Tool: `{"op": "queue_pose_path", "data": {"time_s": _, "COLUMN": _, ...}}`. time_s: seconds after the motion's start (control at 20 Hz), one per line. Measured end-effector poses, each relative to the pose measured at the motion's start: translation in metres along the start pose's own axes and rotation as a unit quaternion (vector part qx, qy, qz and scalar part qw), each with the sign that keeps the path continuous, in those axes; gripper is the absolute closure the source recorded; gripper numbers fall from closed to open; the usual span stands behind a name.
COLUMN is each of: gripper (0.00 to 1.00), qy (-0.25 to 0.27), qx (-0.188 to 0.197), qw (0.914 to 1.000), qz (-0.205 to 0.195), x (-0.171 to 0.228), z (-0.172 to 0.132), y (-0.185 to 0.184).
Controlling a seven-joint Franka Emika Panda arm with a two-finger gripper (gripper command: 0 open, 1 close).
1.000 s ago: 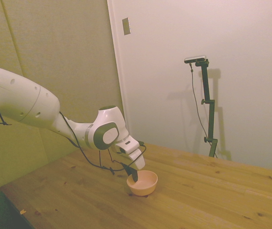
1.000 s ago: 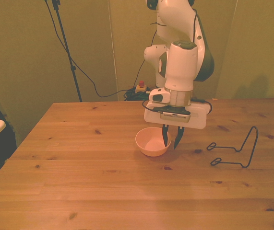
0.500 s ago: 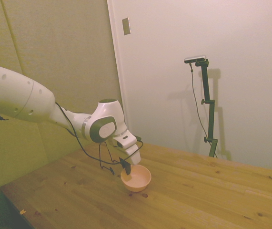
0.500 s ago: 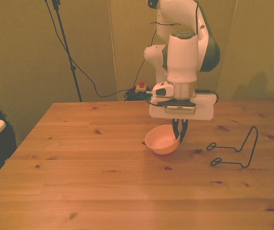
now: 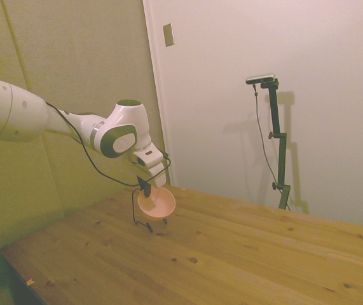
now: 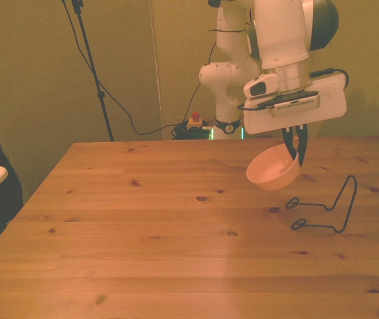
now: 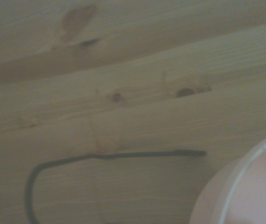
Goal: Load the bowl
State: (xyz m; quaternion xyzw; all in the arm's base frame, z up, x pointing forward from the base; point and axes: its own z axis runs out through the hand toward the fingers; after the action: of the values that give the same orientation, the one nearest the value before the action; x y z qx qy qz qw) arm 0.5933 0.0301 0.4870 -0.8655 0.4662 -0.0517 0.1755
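Arm extended over the table (image 6: 143, 226) with the wrist pointing downward. The gripper (image 6: 295, 154) is clamped on the rim of the bowl (image 6: 273, 169), one finger inside and one outside. The bowl hangs tilted in the air, clear of the tabletop, near and above the black wire rack (image 6: 325, 209) toward the front view's right. In the wrist view the bowl's rim (image 7: 244, 186) and one rack loop (image 7: 95, 161) appear over the wood, blurred.
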Motion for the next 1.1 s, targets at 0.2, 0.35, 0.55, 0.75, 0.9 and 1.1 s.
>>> {"op": "queue_pose_path", "data": {"time_s": 0.2, "gripper": 1.00, "qy": -0.044, "qx": 0.051, "qw": 0.9978, "qz": -0.001, "x": -0.005, "z": -0.003, "y": -0.018}}
{"op": "queue_pose_path", "data": {"time_s": 0.35, "gripper": 1.00, "qy": -0.061, "qx": 0.080, "qw": 0.9949, "qz": -0.005, "x": -0.004, "z": 0.016, "y": -0.048}}
{"op": "queue_pose_path", "data": {"time_s": 0.55, "gripper": 1.00, "qy": -0.076, "qx": 0.085, "qw": 0.9935, "qz": -0.002, "x": -0.003, "z": 0.020, "y": -0.047}}
{"op": "queue_pose_path", "data": {"time_s": 0.75, "gripper": 1.00, "qy": -0.107, "qx": 0.105, "qw": 0.9888, "qz": -0.003, "x": 0.001, "z": 0.028, "y": -0.040}}
{"op": "queue_pose_path", "data": {"time_s": 0.9, "gripper": 1.00, "qy": -0.127, "qx": 0.118, "qw": 0.9848, "qz": -0.009, "x": 0.001, "z": 0.035, "y": -0.034}}
{"op": "queue_pose_path", "data": {"time_s": 1.1, "gripper": 1.00, "qy": -0.147, "qx": 0.124, "qw": 0.9812, "qz": -0.020, "x": 0.003, "z": 0.046, "y": -0.026}}
